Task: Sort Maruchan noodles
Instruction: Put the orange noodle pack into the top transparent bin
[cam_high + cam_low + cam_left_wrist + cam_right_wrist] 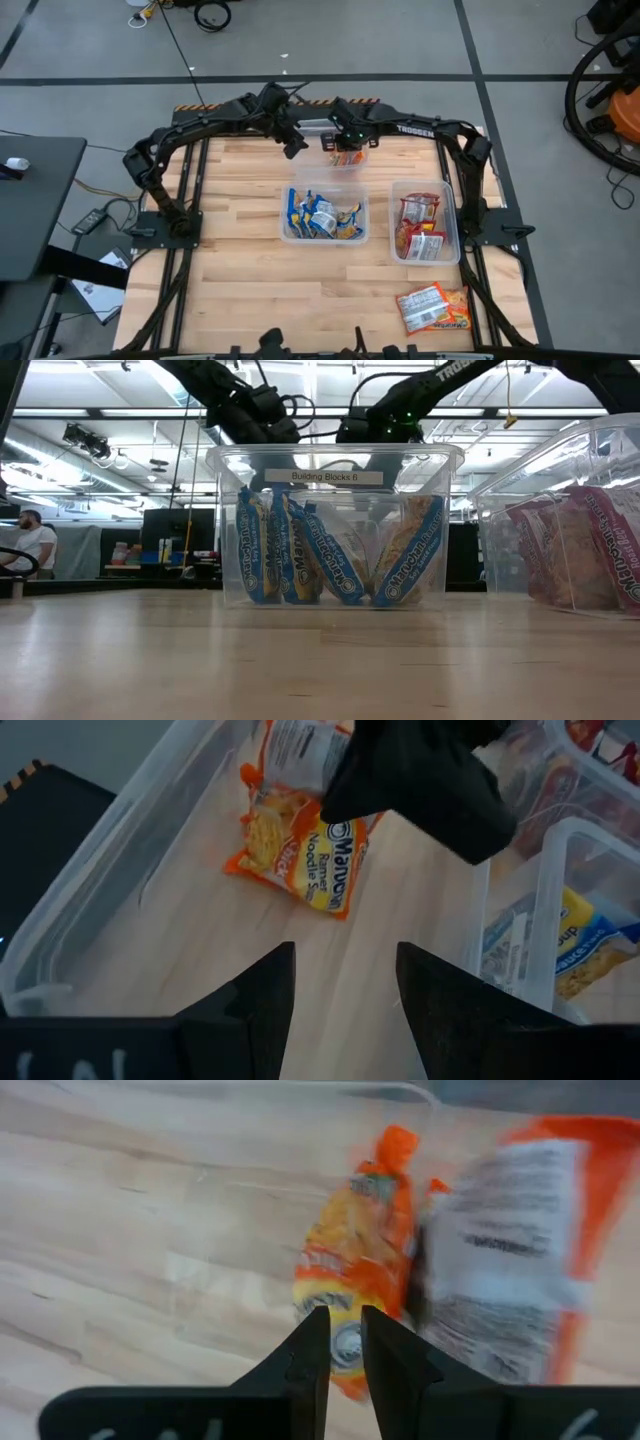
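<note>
We find the Maruchan noodles sorted in part. Blue packets [322, 216] stand on edge in the centre tub [290, 236]; red-white packets [420, 228] lie in the tub [452, 200] at 3 o'clock from it. Two orange packets [433, 308] lie loose on the counter [240, 290] at 5 o'clock, near the front edge. More orange packets [347, 157] lie in the far tub [362, 163] at 12 o'clock.

The right gripper [340, 1342] hangs over that far tub, directly above an orange packet [352, 1285]. Its fingers are drawn nearly together with a thin gap between them, and we see nothing pinched there. A second packet [510, 1250], showing its printed white back, lies just beside the first. The left gripper [338, 982] sits at the same tub's 9 o'clock side, fingers spread and empty, looking down on an orange packet [300, 845] on the tub floor.

On handling, we judge each packet light, with a crinkly film skin that is likely slippery, and a brittle noodle block inside that would crack under a hard squeeze. The crimped end seals are flat and thin. We recommend taking hold across a short end at the seam, or across the block's narrow width with light pressure. A packet lying flat offers little edge, so a finger must get under a lifted corner. Neighbouring packets touch and may drag along.
</note>
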`<state>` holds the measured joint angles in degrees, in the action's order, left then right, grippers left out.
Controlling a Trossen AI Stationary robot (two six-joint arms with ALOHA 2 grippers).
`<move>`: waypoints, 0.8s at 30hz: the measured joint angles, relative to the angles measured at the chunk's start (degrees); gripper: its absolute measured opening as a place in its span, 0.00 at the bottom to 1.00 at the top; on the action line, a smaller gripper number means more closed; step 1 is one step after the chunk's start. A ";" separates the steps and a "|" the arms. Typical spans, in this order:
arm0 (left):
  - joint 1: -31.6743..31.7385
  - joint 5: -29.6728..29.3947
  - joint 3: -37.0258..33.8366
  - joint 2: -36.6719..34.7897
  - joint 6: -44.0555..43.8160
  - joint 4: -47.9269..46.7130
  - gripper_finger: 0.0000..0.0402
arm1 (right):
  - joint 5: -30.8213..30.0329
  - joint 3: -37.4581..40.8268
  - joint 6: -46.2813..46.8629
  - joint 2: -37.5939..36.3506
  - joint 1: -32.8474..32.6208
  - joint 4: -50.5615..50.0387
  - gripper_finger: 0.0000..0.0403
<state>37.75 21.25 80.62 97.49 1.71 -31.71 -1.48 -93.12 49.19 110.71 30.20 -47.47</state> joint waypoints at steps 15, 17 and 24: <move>3.88 3.58 0.00 -5.34 1.76 -0.49 0.45 | -3.73 -5.74 -7.20 -7.66 -3.15 -6.10 0.17; 3.63 4.48 0.00 -6.81 2.56 -0.37 0.45 | -4.04 -5.77 -7.60 -10.62 -4.97 -8.10 0.17; 1.15 10.52 0.00 -11.45 4.66 -0.24 0.45 | -5.29 -5.77 -4.82 -20.02 -14.91 -11.87 0.17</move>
<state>38.90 31.77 80.62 86.04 6.38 -31.94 -6.76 -98.89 44.37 90.69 15.28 -59.34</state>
